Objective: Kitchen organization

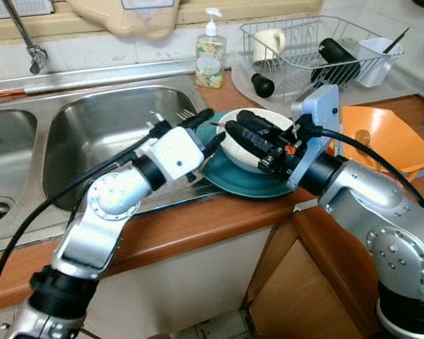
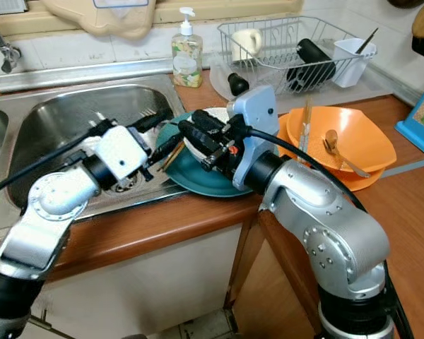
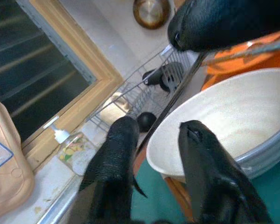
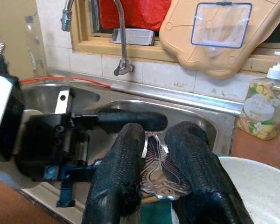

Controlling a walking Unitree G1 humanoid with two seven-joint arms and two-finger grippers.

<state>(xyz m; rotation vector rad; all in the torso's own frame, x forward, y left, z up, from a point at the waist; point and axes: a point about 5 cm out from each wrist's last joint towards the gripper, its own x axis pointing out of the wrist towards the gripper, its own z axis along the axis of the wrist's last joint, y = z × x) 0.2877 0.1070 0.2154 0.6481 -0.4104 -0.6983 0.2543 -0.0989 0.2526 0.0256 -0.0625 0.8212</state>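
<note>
A white bowl point(image 1: 234, 154) rests on a teal plate point(image 1: 242, 183) on the wooden counter, just right of the sink. My right gripper point(image 1: 230, 128) reaches over the bowl and is shut on the handles of silver forks point(image 4: 154, 175); their tines point(image 1: 186, 113) point out over the sink basin. My left gripper point(image 1: 210, 130) is at the bowl's left rim, open, one finger above the rim and one beside it. In the left wrist view the bowl point(image 3: 224, 116) sits just past the fingers point(image 3: 116, 154), with a thin dark rod crossing the gap.
A steel double sink point(image 1: 99, 131) with a tap point(image 1: 32, 49) lies to the left. A soap bottle point(image 1: 210, 51) and a wire dish rack point(image 1: 318, 42) stand behind. Stacked orange bowls point(image 1: 385, 138) holding a spoon sit on the right. A cupboard door is shut below the counter.
</note>
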